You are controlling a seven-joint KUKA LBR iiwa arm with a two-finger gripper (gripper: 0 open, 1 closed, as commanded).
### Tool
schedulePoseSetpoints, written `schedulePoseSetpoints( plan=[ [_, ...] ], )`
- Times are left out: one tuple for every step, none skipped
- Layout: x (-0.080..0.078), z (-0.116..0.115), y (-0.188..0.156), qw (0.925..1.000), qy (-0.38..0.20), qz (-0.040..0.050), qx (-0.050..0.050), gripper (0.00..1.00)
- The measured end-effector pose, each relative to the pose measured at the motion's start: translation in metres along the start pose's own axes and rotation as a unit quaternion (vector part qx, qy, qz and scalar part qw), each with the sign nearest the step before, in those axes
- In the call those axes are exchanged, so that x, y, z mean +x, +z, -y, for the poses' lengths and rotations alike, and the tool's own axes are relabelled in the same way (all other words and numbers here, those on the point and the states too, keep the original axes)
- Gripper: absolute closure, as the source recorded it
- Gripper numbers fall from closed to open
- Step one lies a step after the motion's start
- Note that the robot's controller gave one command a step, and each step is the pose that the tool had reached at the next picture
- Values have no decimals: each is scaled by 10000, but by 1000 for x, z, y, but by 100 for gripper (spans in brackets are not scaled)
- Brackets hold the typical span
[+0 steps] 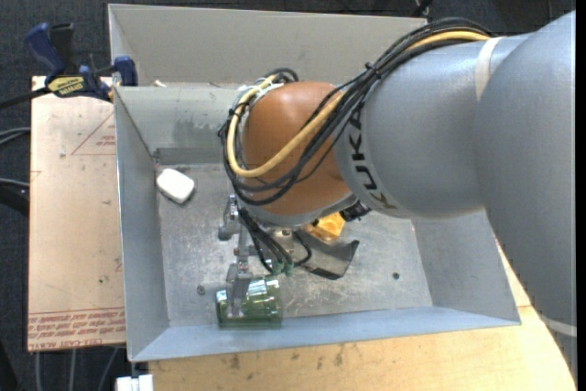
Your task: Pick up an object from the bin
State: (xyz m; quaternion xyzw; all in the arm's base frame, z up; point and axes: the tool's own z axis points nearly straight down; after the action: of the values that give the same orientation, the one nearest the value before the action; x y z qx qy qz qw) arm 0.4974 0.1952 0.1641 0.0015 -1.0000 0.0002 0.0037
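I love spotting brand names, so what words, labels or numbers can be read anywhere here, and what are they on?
"UKA": on the grey arm, beside the orange cover; any letters before it are not legible.
The green thing at the front of the bin: print, if any, is too blurred to read.

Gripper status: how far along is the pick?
Done: the gripper is down in the bin, right at the green block by the near wall. In hand: the grasp; a firm hold can't be confirmed. Left: the lift, since the block sits on the bin floor. The white rounded piece lies apart, upper left.
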Motion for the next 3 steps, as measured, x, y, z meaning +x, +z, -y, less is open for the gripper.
schedulePoseSetpoints(
  plan=[
    [-1, 0, -2, 10000, 9, 17, -3, 0],
    [-17, 11, -7, 10000, 43, 41, -12, 0],
    [-9, 34, 31, 9990, -432, 81, -15, 0]
  ],
)
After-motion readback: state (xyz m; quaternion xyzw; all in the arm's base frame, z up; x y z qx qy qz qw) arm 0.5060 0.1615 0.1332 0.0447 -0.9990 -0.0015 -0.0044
